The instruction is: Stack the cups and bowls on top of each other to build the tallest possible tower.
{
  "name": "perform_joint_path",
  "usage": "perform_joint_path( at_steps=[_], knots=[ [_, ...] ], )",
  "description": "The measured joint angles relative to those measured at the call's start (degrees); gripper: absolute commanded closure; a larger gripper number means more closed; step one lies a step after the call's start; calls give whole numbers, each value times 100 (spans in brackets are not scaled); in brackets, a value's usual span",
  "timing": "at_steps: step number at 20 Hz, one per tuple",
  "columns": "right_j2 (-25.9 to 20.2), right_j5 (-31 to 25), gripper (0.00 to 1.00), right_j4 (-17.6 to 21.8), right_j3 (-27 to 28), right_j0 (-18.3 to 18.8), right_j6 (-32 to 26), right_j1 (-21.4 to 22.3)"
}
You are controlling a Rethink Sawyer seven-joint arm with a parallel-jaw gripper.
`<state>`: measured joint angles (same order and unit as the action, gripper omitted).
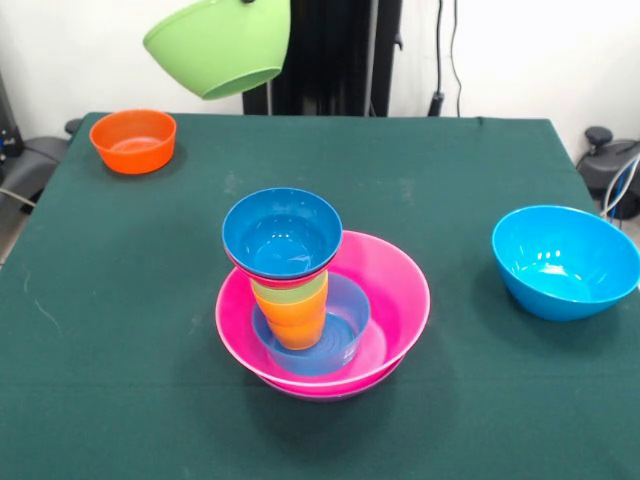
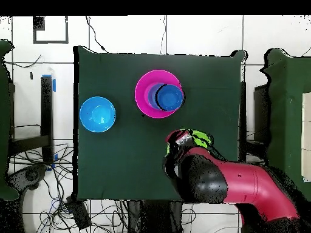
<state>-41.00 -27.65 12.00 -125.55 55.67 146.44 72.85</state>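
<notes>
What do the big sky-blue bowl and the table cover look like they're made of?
The sky-blue bowl looks like glossy moulded plastic: bright highlights sit on its smooth inner wall and the colour is even throughout. The dark green table cover looks like matte cloth, perhaps felt: it shows no shine and carries faint scuffs and light marks, though the weave cannot be made out.

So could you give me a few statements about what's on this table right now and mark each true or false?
1. The glossy lime-green plastic bowl is held tilted in the air above the table. True.
2. The small orange plastic bowl sits inside the wide pink plastic bowl. False: it stands alone near a table corner.
3. A dark-blue small plastic bowl tops the tower. True.
4. The large sky-blue plastic bowl is upside down. False: it stands open side up.
</notes>
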Motion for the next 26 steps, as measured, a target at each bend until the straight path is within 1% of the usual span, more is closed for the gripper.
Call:
perform_joint_path(
  at_steps=[13, 19, 26],
  knots=[
    [-26, -240, 100, -112, 450, -196, 0, -1],
    [-46, -748, 100, -320, 722, -247, 0, 20],
    [-46, -981, 100, -347, 922, -309, 0, 16]
  ],
)
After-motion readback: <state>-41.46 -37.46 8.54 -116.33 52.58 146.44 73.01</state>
